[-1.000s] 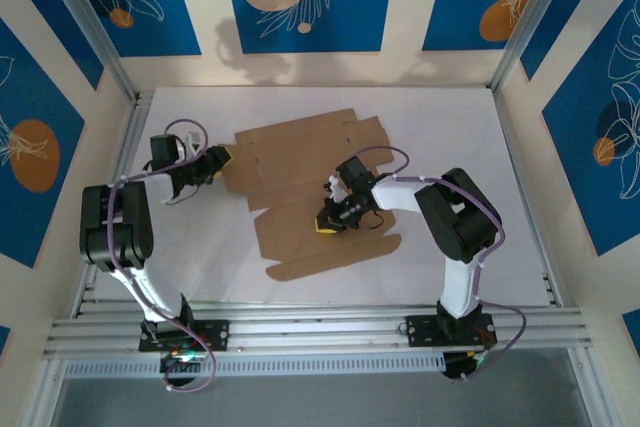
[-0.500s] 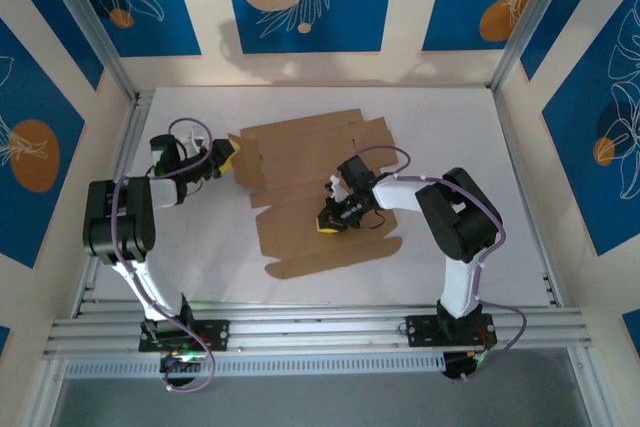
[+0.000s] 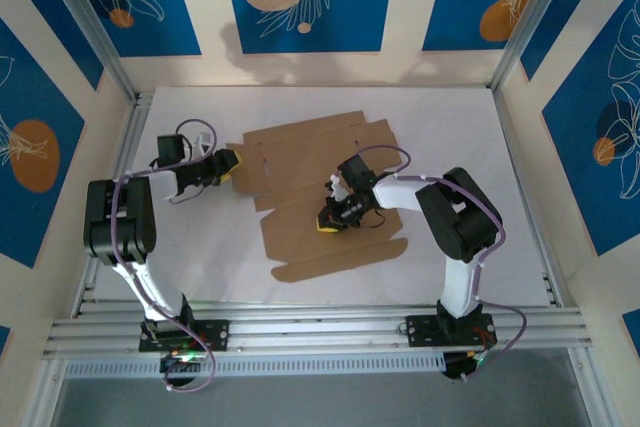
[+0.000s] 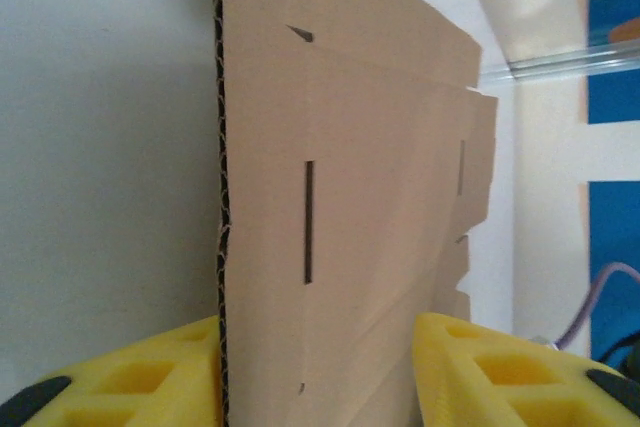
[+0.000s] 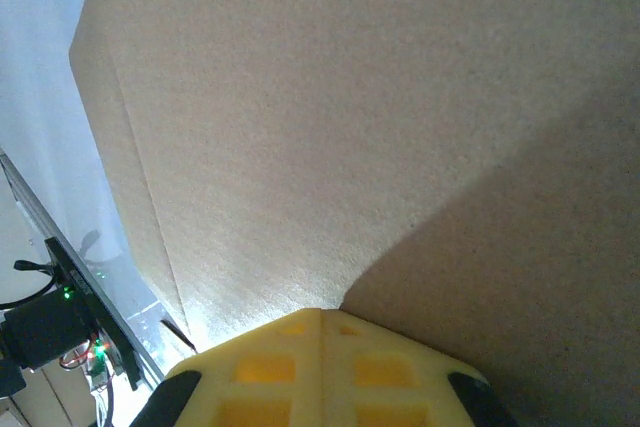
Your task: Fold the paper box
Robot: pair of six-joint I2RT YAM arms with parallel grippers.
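A: How's the box [image 3: 300,162] looking?
B: Flat creased brown sheet, mid-table [image 3: 450,137]. The left gripper [image 3: 230,162] straddles its left flap, jaws apart; the right gripper [image 3: 327,221], jaws together, rests on its middle.

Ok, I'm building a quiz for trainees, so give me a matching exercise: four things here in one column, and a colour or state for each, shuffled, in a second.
Things:
1 left gripper
2 right gripper
3 box
4 table

Colour or state:
a white
b brown, unfolded
c shut, tip on the box
d fingers apart, astride a box edge

Pairs: 1-d, 2-c, 3-b, 4-a
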